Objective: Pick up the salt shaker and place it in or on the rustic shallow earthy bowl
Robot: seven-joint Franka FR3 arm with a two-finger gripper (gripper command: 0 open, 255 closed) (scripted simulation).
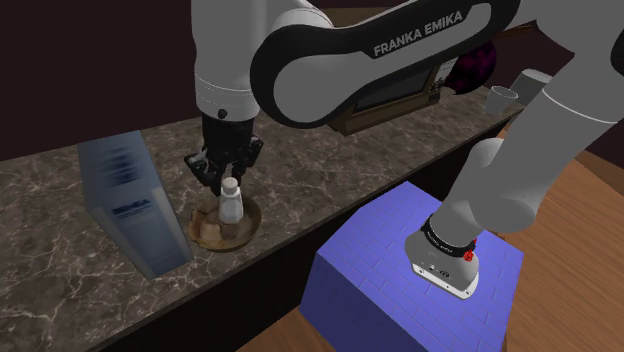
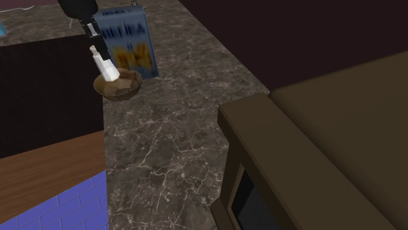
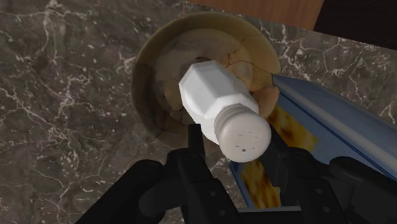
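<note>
A white salt shaker (image 1: 231, 203) with a rounded, holed cap stands over the middle of a shallow brown bowl (image 1: 207, 233) on the dark marble counter. Its base is down within the bowl's rim, but I cannot tell whether it touches the bowl. My black gripper (image 1: 229, 176) comes down from above and is shut on the shaker's neck and cap. In the wrist view the shaker (image 3: 213, 95) sits between my gripper (image 3: 238, 145) fingers, with the bowl (image 3: 145, 73) behind it. In the second exterior view the shaker (image 2: 105, 66) leans slightly under the gripper (image 2: 97, 43), over the bowl (image 2: 124, 91).
A tall blue box (image 1: 130, 205) stands right beside the bowl, on the shoulder view's left; the box (image 2: 131, 39) shows its printed face in the second exterior view. The counter's front edge (image 1: 300, 240) runs close to the bowl. A dark-framed appliance (image 1: 385, 100) sits further along, and the blue stand (image 1: 420, 270) is below.
</note>
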